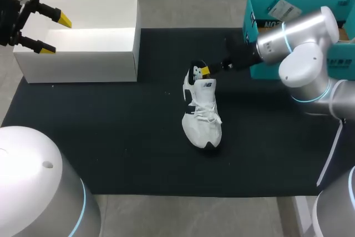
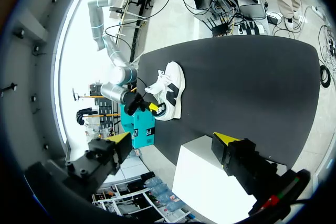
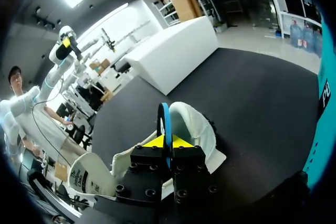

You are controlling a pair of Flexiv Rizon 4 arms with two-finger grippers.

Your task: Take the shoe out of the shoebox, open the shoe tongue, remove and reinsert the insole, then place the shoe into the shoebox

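At frame centre, our right gripper (image 1: 206, 71) pinches the blue insole (image 3: 164, 121) at the heel of the white shoe (image 1: 203, 116). Upper left, our left gripper (image 1: 55, 35) hangs wide apart over the shoebox (image 1: 100, 54).

Your white shoe (image 1: 202, 109) with black trim stands upright on its sole on the black mat (image 1: 111, 137), with its heel end at the right gripper (image 3: 167, 141) and its toe at the far end from it. The thin, blue-edged insole (image 3: 165, 121) stands on edge out of the shoe's opening, pinched between that gripper's yellow tips. The teal shoebox (image 1: 260, 9) sits just behind the gripper, apart from the shoe.
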